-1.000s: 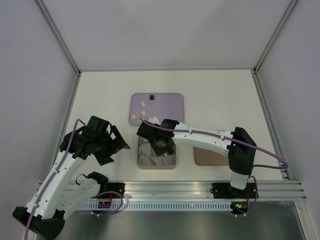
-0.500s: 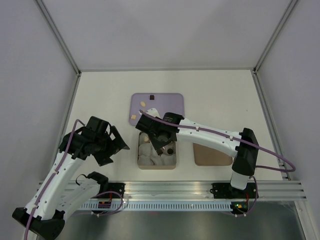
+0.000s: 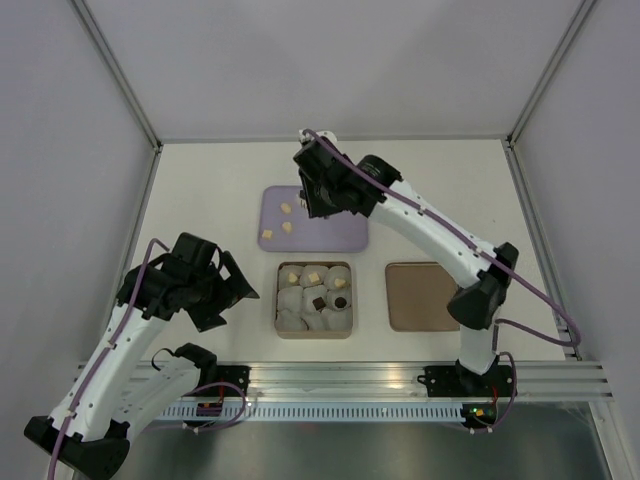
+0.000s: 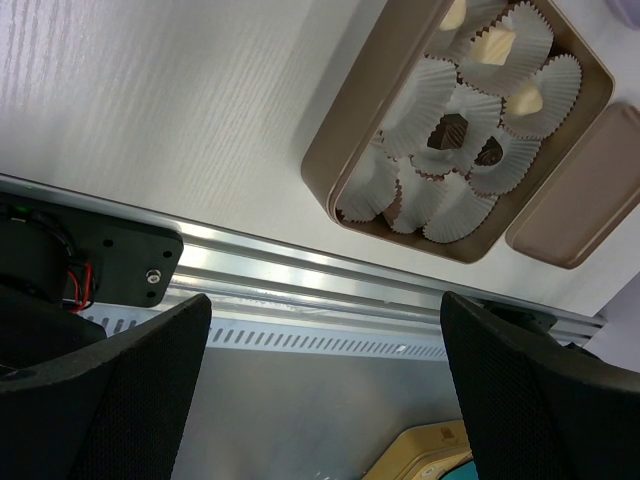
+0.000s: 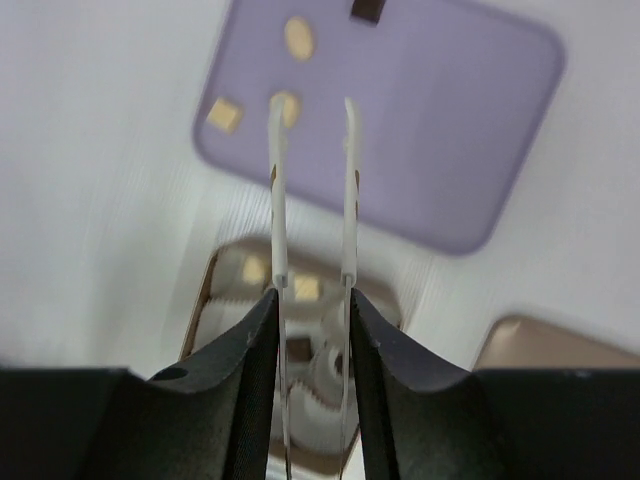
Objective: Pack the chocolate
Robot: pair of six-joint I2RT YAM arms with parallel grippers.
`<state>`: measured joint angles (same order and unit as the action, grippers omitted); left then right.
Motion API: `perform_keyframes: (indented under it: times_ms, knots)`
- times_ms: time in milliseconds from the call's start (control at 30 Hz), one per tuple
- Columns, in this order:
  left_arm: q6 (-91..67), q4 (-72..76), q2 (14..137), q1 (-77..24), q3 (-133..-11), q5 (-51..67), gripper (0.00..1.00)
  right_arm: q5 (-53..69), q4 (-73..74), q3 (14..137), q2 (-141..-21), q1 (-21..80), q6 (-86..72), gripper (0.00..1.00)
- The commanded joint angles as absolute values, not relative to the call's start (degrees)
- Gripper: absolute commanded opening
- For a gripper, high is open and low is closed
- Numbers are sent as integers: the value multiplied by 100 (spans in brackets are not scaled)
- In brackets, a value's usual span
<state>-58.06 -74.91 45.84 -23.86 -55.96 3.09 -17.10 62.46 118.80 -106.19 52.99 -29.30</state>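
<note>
The right gripper [image 3: 313, 192] hangs over the far part of the purple tray [image 3: 340, 235], its thin fingers [image 5: 277, 150] set a narrow gap apart with nothing between them. The step in hand looks like fetching the next chocolate. Loose on the tray are one cream cube, two rounded cream pieces and a dark cube [image 5: 367, 10], which the arm hides from above. In the wrist view one rounded cream piece [image 5: 288, 100] sits right at the left fingertip, half behind it, so it seems the likeliest target, though I cannot tell for sure. To do this well, the tips should be centred so the piece lies squarely in the gap, lowered straight to the tray and closed gently on two opposite sides; a pinch off to one side would likely flick so small a piece away. It should then be lifted clear before crossing to the box [image 3: 279, 322], where several cream and dark pieces already sit in white cups [image 4: 440, 205], and put into an empty cup without crushing the paper. The lid [image 3: 423, 296] lies beside the box, apart from it. The left gripper [image 4: 325, 310] is spread wide and empty, held near the box. No brand, label or writing can be read in any view.
</note>
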Motion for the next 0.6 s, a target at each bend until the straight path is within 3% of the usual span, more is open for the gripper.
perform_keyframes:
  times_ms: [0,167,567]
  knots:
    - [-5889,-7550,4553,-2373,-5923,343,100,-1749,5793,12810,-11538,4791,-2277,38]
    - [-5818,-7427,4553,-2373,-5950,106,100,-1775,5459,13623,-12751,4527,-2215,40]
    - [-5775,-7146,4465,-2373,-5748,26,100,-2030,4658,13605,-13658,4386,-2602,44]
